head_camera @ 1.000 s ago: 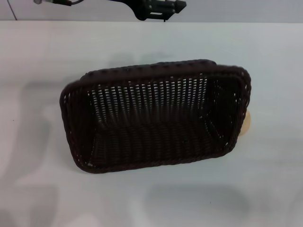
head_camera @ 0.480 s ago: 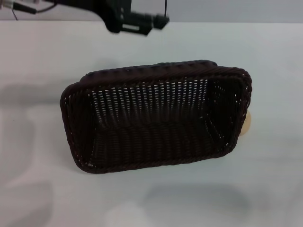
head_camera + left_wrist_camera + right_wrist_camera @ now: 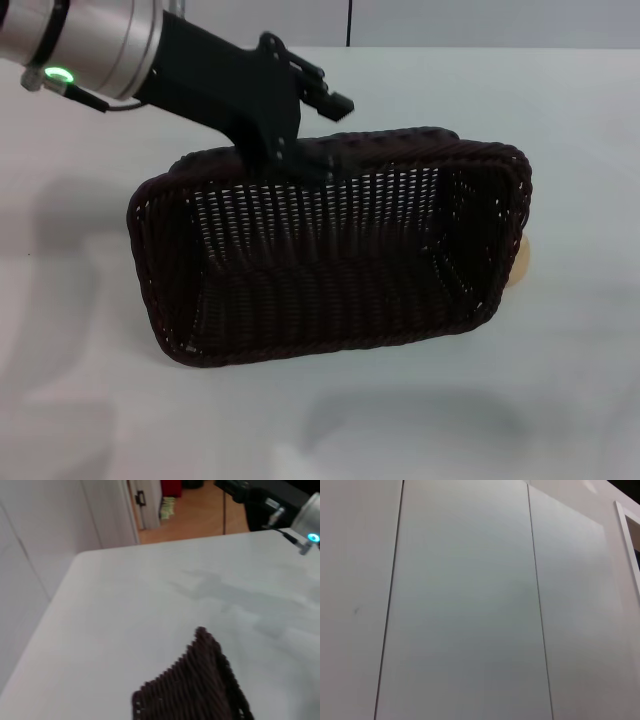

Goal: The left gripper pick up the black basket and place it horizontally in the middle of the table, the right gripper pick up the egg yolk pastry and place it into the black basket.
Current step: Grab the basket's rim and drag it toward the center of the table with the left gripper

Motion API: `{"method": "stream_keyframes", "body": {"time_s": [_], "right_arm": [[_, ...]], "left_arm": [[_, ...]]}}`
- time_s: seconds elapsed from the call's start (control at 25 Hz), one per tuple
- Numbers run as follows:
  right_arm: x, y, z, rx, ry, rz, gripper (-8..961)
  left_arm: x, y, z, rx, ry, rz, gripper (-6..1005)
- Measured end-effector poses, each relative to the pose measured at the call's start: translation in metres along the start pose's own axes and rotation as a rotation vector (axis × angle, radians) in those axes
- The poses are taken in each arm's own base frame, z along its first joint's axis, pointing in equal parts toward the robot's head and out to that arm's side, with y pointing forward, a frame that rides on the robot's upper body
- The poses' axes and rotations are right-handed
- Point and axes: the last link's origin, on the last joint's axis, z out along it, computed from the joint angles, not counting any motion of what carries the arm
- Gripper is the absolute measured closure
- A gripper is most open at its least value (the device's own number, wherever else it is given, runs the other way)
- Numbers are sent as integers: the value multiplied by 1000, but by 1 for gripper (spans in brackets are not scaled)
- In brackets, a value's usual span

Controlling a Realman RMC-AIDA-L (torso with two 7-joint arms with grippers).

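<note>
Now the left gripper, upper left of frame, reaches the black basket rim; finger state unclear. Next: grasp and reposition.

wall panels: pale, flat, split by thin dark vertical seams; they fill my right wrist view.
wooden floor: orange-brown, seen past the far edge in my left wrist view.
white door: stands beside that floor, dark handle on its edge.
red object: on the floor beyond the door; too small to identify.
</note>
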Motion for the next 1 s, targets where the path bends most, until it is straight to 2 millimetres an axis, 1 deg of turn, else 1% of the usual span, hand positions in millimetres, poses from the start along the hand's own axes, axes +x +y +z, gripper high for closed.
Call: {"method": "stream_keyframes", "body": {"time_s": [0.28,0.48,0.52,0.76,0.92,1.0], "right_arm": [[0,1,0,-3,1,3,435],[-1,3,0,-7,1,8,435],[-1,4,1,-8,1,10,435],[-1,5,1,-8,0,13,435],[-2,6,0,-8,1,8,435],[-3,7,0,-7,1,-1,435]], "left_arm": [[-2,3,4,-25,-13,1,426],[-4,-1,10,-4,-20,6,426],[-6,-3,14,12,-25,9,426],[-8,-9,19,44,-23,22,426],[-7,-22,30,72,-31,47,426],[-7,-24,31,73,-32,50,426]]}}
